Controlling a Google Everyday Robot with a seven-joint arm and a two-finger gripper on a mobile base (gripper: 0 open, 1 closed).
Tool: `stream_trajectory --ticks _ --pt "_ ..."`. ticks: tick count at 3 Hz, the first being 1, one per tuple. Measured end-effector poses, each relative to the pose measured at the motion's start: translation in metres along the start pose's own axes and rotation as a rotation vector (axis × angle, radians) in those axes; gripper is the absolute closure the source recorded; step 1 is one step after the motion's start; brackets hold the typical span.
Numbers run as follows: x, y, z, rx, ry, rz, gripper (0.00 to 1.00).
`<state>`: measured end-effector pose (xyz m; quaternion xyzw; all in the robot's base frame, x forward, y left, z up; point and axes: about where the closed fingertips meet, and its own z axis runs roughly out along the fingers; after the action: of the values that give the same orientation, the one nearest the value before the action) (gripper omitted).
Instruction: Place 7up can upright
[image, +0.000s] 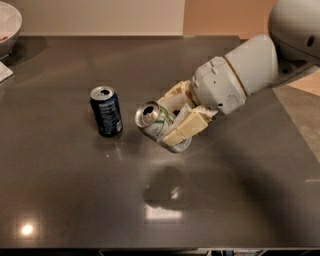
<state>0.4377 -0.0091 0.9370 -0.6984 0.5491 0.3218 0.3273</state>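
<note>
The 7up can (154, 122) is silver-white with green markings. It hangs tilted in the air above the dark table (75, 190), its top facing up and left. My gripper (175, 122) is shut on the can, with cream fingers (187, 129) on both sides of its body. The white arm comes in from the upper right. The can's shadow lies on the table below it.
A dark blue can (106, 111) stands upright on the table just left of the held can. A white bowl (7, 25) sits at the far left corner. The table's right edge runs along the floor at the right.
</note>
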Motion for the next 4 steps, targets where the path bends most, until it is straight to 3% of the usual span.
stream_trajectory --ticks 1,2,3,4 --pt "0.011 0.001 0.006 0.03 -0.15 0.097 1.0" --pt "0.019 0.005 0.011 0.039 -0.275 0.145 1.0" --pt "0.025 0.008 0.015 0.042 -0.358 0.172 1.0" --pt "0.032 0.013 0.02 0.035 -0.452 0.182 0.82"
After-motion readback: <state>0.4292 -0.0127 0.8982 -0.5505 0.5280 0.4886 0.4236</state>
